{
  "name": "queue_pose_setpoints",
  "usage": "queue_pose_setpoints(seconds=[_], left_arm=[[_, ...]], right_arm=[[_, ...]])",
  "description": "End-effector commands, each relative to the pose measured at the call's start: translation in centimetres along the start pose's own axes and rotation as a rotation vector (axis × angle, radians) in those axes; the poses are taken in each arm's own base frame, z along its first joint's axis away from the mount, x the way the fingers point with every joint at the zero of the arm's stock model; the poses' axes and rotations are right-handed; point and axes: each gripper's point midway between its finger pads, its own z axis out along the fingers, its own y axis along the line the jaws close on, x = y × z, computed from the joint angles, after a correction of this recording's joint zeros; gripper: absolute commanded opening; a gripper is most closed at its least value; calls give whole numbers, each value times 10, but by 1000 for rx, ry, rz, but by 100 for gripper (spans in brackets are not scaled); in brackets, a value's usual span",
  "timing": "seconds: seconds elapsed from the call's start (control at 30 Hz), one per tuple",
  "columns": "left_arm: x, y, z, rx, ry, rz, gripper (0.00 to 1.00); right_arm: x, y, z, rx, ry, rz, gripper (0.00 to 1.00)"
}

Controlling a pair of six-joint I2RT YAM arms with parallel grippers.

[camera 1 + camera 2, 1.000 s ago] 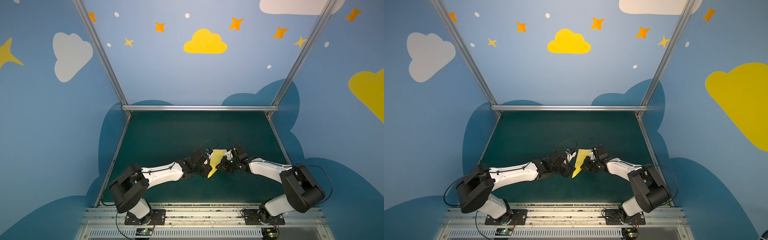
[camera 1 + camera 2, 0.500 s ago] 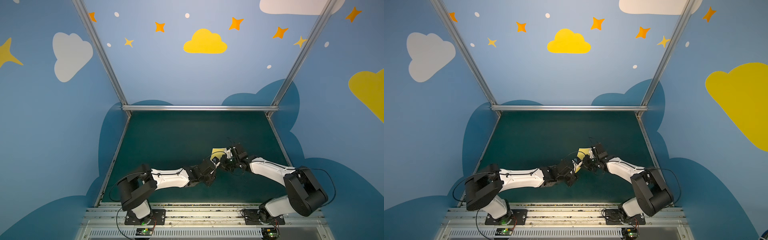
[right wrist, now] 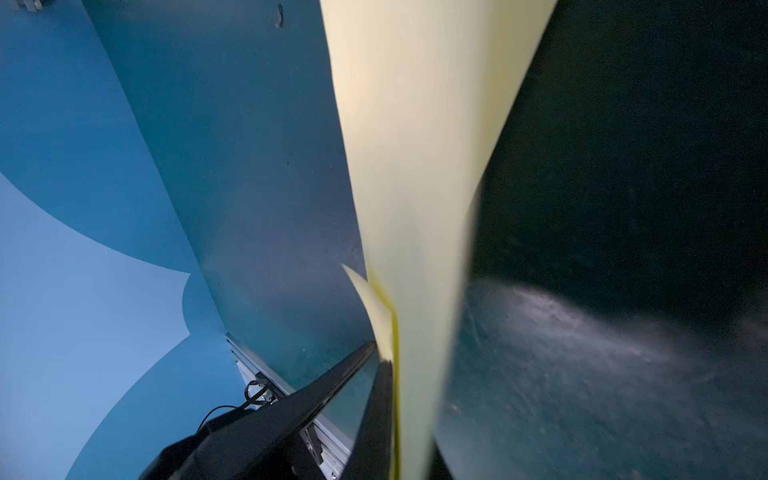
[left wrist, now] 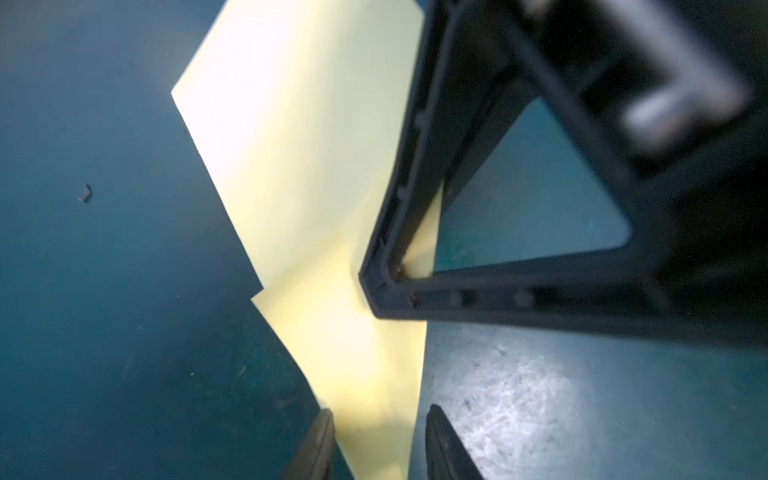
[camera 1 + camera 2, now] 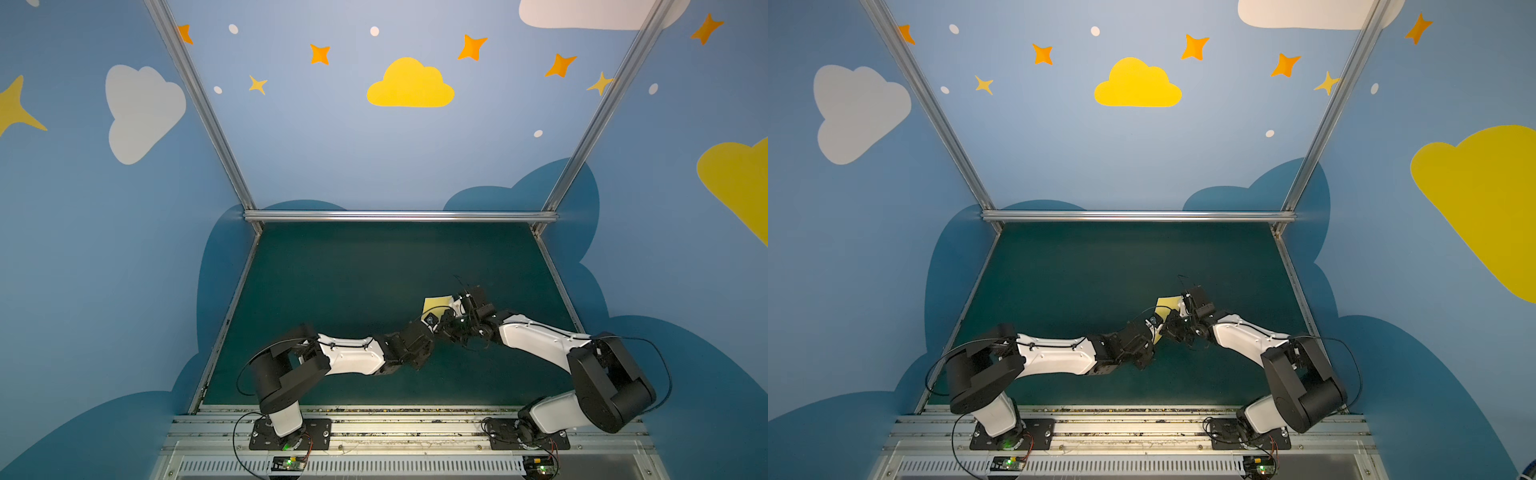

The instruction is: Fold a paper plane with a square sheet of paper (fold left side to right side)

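The square sheet of paper is pale yellow, folded into layers and raised off the mat, right of center. My right gripper is shut on it. In the right wrist view the paper runs edge-on between the fingers of the right gripper. My left gripper has come in from the left. In the left wrist view its two fingers stand apart, so the left gripper is open. The paper's lower layers lie in that gap. The right gripper's finger presses on the paper above. No finished paper plane shows.
The dark green mat is bounded by an aluminium bar at the back and slanted side rails. A metal base rail carrying both arm mounts runs along the front. Blue painted walls close in three sides. A small scrap lies on the mat.
My left arm has dropped lower, and its wrist now covers the paper's lower point. The right gripper has stayed shut on the paper in nearly the same place.
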Motion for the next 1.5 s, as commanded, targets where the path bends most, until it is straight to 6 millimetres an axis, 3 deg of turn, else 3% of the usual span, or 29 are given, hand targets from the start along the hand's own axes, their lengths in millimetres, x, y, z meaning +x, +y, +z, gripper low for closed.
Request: queue_pose_setpoints(seconds=[0.0, 0.23, 0.43, 0.5, 0.7, 0.97, 1.1, 1.47], left_arm=[[-6, -1, 2, -9, -16, 24, 35], [-7, -2, 5, -6, -21, 23, 23], [-6, -4, 6, 2, -18, 27, 18], [-5, -4, 6, 3, -15, 26, 20], [-8, -1, 2, -16, -29, 0, 38], [-13, 17, -31, -83, -107, -67, 43], [-14, 12, -41, -41, -128, -67, 44], [-20, -9, -26, 55, -125, -30, 42]], right_arm=[[-4, 15, -2, -34, -8, -10, 0], [-4, 15, -2, -37, -8, -7, 0], [-4, 16, -2, -37, -7, -5, 0], [-4, 16, -2, -38, -6, -4, 0], [-4, 14, -1, -31, -7, 0, 0], [-5, 12, 0, -22, -12, 6, 0], [-6, 14, 0, -23, -10, 5, 0], [-6, 15, 0, -24, -9, 12, 0]])
